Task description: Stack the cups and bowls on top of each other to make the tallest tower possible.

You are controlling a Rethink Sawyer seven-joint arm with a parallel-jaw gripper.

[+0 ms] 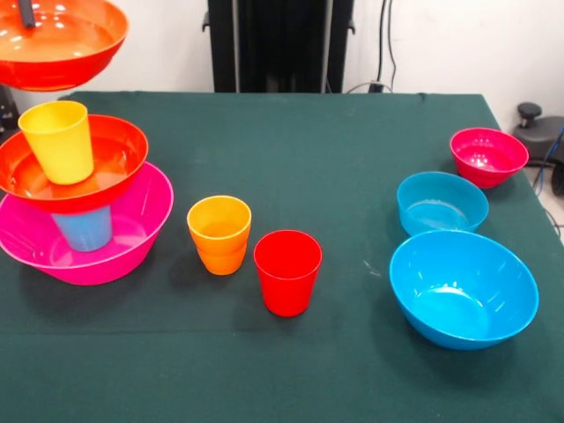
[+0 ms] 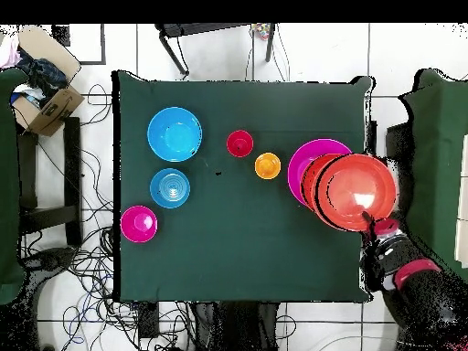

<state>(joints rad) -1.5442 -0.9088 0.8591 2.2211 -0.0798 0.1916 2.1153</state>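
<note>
The tower (image 1: 75,198) rises straight up at the tabletop's (image 1: 352,150) edge: pink bowl (image 1: 123,247), light blue cup (image 1: 84,229), orange-red bowl (image 1: 119,150), yellow cup (image 1: 57,141) (mouth up). A second orange-red bowl (image 1: 62,44) hangs above, rim gripped by the closed pincer (image 2: 368,219). Orange cup (image 1: 219,233) and red cup (image 1: 287,271) stand upright nearby.

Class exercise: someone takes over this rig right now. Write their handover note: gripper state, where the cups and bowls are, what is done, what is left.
Gripper: holds the second orange-red bowl above the tower.
Tower: pink bowl, light blue cup, orange-red bowl, yellow cup.
Loose on the table: orange cup, red cup, large blue bowl, small blue bowl, magenta bowl.
Left: set the held bowl on the yellow cup, then stack the rest.
</note>
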